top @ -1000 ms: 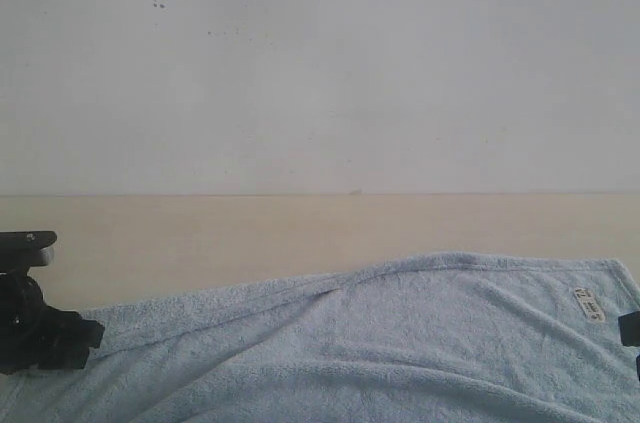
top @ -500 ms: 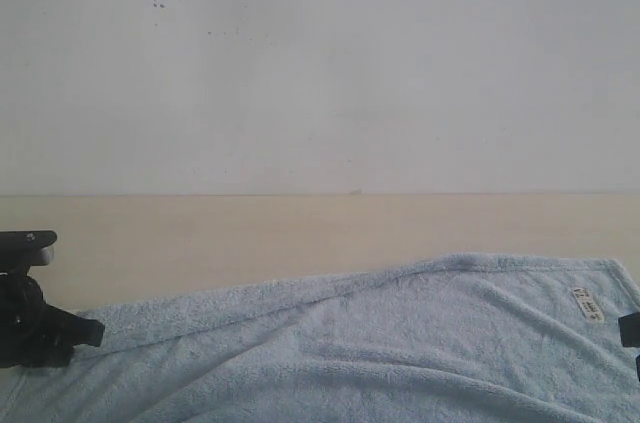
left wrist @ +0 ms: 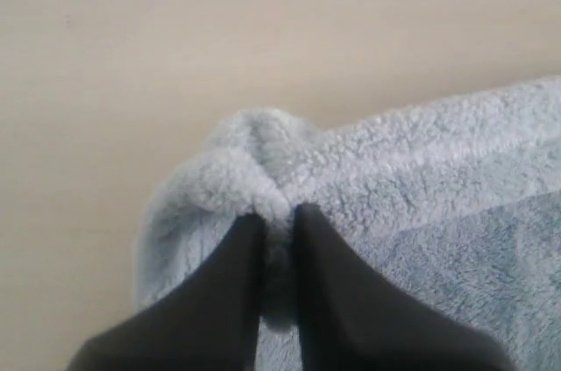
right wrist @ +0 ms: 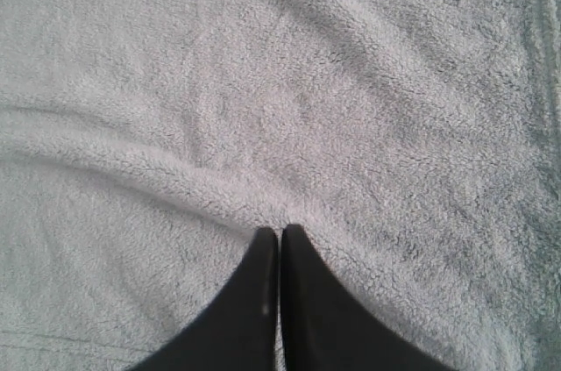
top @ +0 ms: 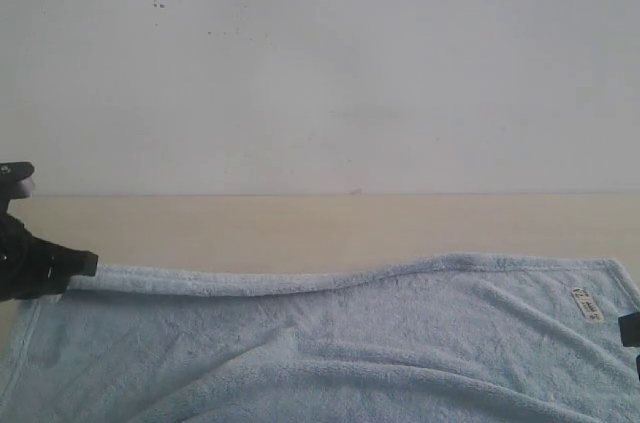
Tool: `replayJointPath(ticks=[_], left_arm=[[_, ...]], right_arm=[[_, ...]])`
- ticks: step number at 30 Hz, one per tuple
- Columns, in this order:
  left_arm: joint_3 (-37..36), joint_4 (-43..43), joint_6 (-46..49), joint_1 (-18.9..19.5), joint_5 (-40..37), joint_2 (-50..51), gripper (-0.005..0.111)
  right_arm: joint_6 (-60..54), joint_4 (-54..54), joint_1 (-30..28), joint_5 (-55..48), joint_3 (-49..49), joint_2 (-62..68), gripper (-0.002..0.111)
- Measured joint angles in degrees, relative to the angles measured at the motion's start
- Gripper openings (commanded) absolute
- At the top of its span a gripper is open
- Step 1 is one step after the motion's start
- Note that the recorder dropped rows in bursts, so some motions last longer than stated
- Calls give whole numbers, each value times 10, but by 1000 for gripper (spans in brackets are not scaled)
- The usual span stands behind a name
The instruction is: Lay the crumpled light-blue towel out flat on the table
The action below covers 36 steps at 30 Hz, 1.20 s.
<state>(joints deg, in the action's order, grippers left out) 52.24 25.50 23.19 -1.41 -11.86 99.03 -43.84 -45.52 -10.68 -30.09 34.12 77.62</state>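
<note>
1. The towel [top: 400, 343] lies on the table [top: 300, 228], near the front. Its long side runs from left to right across the table.
2. The left gripper [left wrist: 277, 217] is almost closed. It pinches a bunched-up bit of the towel's edge at the far left end. The cloth puffs up around its two black tips.
3. From that gripper, all the rest of the towel lies off to the right. So I think a pull that flattens it should go to the left, away from the middle.
4. The right gripper [right wrist: 280, 232] is at the other end, close to the small white tag [top: 586, 305]. Its tips are pressed tight together with no cloth seen between them. They point at the fluffy top of the towel, but I cannot tell if they touch it.
5. The back edge from the left gripper to the middle looks rolled over in a long ridge. Soft wrinkles cross the middle. The towel is not flat yet.
6. The left arm is nearer to that rolled edge, so it looks like the one to fix it.
</note>
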Motion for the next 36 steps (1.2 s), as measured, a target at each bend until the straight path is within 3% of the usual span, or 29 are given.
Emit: replayJointPath(ticks=[12, 14, 19, 20, 26, 36], left_arm=[[144, 31, 0, 0, -43, 75, 13], [168, 41, -1, 0, -44, 102, 22], [252, 47, -2, 0, -13, 187, 61], [268, 50, -8, 2, -12, 206, 63], [316, 53, -106, 26, -36, 264, 59], [224, 53, -29, 33, -55, 206, 57]], right_arm=[[-1, -6, 0, 1, 0, 0, 0], [-2, -8, 0, 1, 0, 0, 0], [-9, -10, 0, 1, 0, 0, 0], [-12, -10, 0, -2, 0, 0, 0], [-24, -11, 0, -13, 0, 0, 0], [-39, -13, 0, -13, 0, 0, 0]])
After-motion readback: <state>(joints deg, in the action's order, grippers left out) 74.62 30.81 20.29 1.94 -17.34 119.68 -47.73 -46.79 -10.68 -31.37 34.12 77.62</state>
